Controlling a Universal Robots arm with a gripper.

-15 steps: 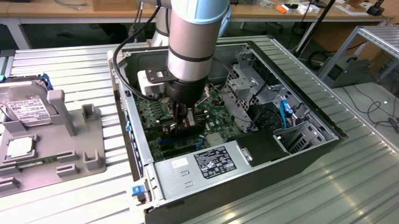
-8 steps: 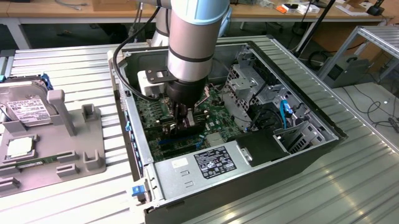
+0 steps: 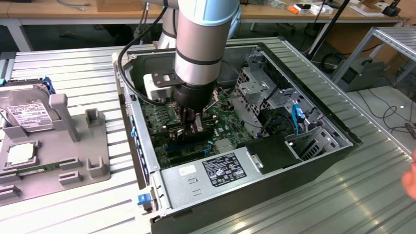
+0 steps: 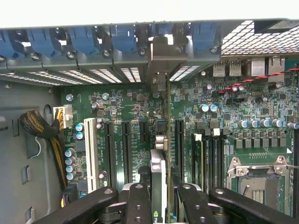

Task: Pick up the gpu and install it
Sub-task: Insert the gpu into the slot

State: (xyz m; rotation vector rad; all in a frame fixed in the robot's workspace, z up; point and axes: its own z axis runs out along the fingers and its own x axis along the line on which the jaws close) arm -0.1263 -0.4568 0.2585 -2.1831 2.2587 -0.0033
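The gpu [image 4: 161, 135] stands on edge over the green motherboard [image 4: 117, 105] inside the open computer case [image 3: 339, 130]. Its silver end bracket [image 4: 164, 56] sits against the case's rear slot openings. My gripper [image 4: 161, 198] is shut on the card, with one black finger [image 4: 139, 205] on each side of its near end. In the exterior view the arm reaches straight down into the case, and my gripper [image 3: 192, 126] holds the dark card [image 3: 187, 135] low over the board. Whether the card is pushed fully into its slot I cannot tell.
Blue slot clips [image 4: 84, 39] line the case's rear wall. A CPU socket [image 4: 257, 179] and a braided cable bundle [image 4: 39, 128] flank the slots. The power supply [image 3: 217, 170] and drive cage [image 3: 256, 92] crowd the case. A hard drive [image 3: 29, 114] rests on a grey fixture [image 3: 91, 161]. A hand [image 3: 410, 181] shows at the exterior view's right edge.
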